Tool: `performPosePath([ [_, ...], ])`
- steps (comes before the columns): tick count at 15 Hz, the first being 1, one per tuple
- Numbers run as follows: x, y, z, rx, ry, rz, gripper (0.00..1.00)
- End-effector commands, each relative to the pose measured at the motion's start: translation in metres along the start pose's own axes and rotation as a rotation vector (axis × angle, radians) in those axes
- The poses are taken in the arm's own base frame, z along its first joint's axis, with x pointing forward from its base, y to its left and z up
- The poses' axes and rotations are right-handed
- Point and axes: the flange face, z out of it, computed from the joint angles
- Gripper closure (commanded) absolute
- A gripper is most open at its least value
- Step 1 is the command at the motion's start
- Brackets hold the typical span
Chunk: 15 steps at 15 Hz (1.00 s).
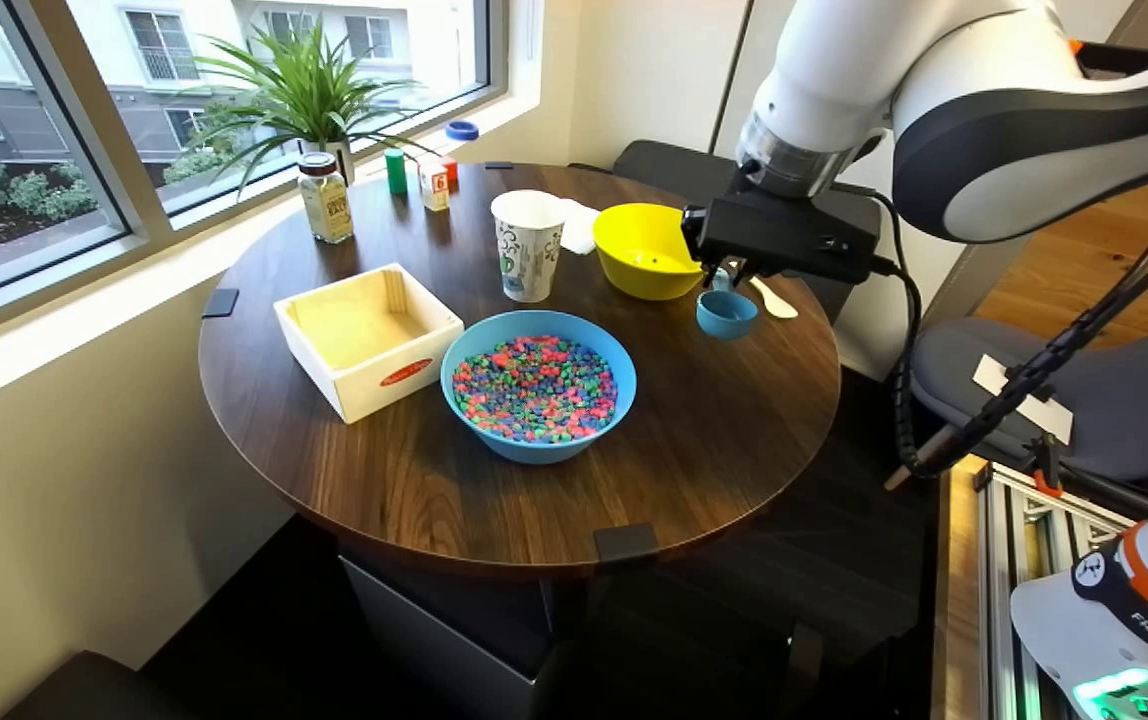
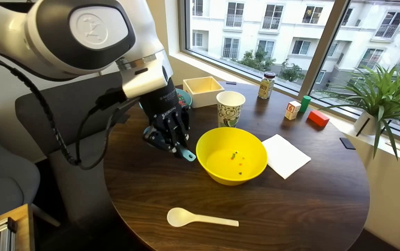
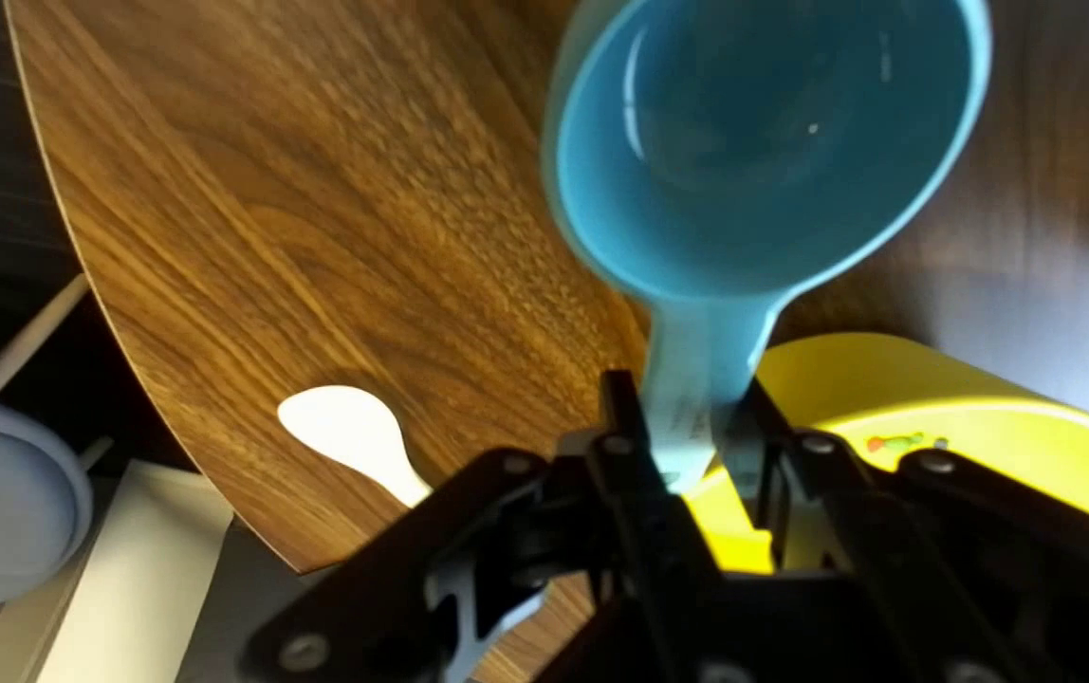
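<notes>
My gripper (image 3: 687, 417) is shut on the handle of a light blue scoop (image 3: 763, 142), holding it above the dark wooden table. The scoop's cup looks empty apart from a tiny speck. The scoop also shows in an exterior view (image 1: 727, 316), beside a yellow bowl (image 1: 634, 278). In an exterior view the handle's end (image 2: 188, 154) points at the yellow bowl's rim (image 2: 217, 175); the arm hides most of the cup. A few small coloured bits lie in the yellow bowl. A blue bowl (image 1: 534, 452) filled with pink, green and blue pebbles stands farther off, partly hidden by the arm in an exterior view.
A pale wooden box (image 1: 399, 385) touches or nearly touches the blue bowl. A patterned paper cup (image 1: 527, 250), white napkin (image 2: 285, 157) and white spoon (image 2: 203, 218) lie around the yellow bowl. A spice jar (image 2: 266, 85), small blocks (image 2: 318, 118) and a plant (image 2: 377, 101) are by the window.
</notes>
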Motion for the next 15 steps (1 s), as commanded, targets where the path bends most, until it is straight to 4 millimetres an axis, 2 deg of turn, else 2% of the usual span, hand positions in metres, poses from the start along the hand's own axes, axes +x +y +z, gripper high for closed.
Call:
performPosePath([
  [1,-0.005,0.011,0.012,-0.069,-0.025,-0.037,0.94],
  [8,-0.012,0.015,0.033,-0.124,-0.033,-0.112,0.94],
  [14,-0.008,0.016,0.053,-0.180,-0.012,-0.128,0.94],
  [15,-0.008,0.015,0.053,-0.180,-0.022,-0.114,0.49],
])
